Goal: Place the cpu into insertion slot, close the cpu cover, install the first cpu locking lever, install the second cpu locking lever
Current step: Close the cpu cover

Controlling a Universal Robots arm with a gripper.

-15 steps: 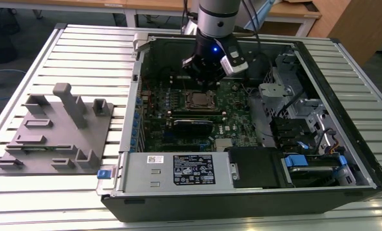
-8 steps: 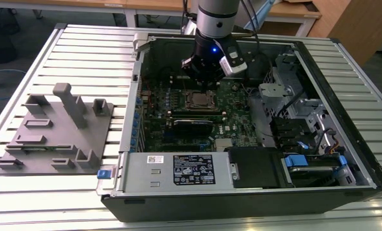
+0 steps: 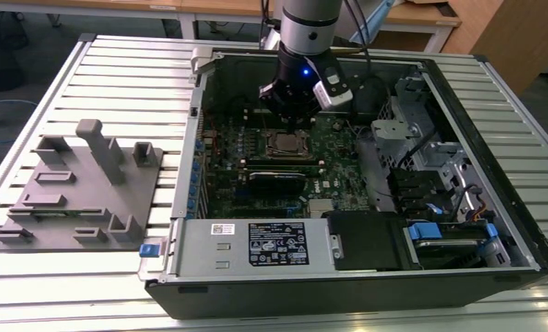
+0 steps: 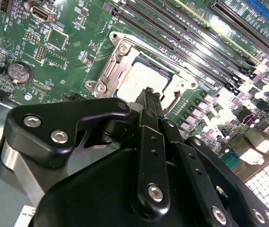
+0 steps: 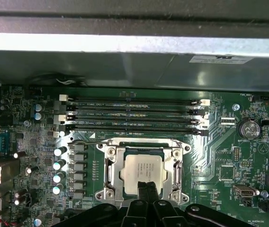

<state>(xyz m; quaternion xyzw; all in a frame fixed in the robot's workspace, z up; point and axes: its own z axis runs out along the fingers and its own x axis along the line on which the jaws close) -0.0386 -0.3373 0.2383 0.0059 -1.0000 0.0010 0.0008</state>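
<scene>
The cpu (image 5: 143,172) lies flat in the insertion slot on the green motherboard, its dull silver top showing through the window of the cpu cover (image 5: 112,161). The silver cover frame lies down around the chip, and the slot's contact field is hidden beneath. My gripper (image 5: 146,190) hangs just above the near edge of the cpu with its black fingers pressed together and nothing between them. The second wrist view has the cpu (image 4: 137,82) and cover (image 4: 120,54) beyond the gripper (image 4: 151,94). In the exterior view the gripper (image 3: 290,123) hovers over the cpu (image 3: 283,143) inside the open case.
Long black memory slots (image 5: 134,113) run beside the socket, with the case wall (image 5: 125,42) behind them. A power supply (image 3: 265,242) and drive cage (image 3: 430,166) fill the case's near and right sides. A grey fixture block (image 3: 80,187) stands on the slatted table at the exterior view's left.
</scene>
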